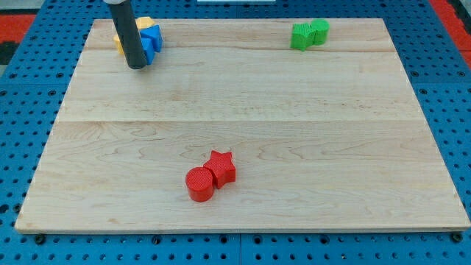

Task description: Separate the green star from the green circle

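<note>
The green star and the green circle sit touching each other near the view's top right of the wooden board, the star on the left. My tip is at the view's top left, far to the left of both green blocks, right beside a cluster of blue and yellow blocks.
A blue block and a yellow block sit together at the top left, partly hidden by the rod. A red star touches a red circle near the bottom centre. A blue pegboard surrounds the board.
</note>
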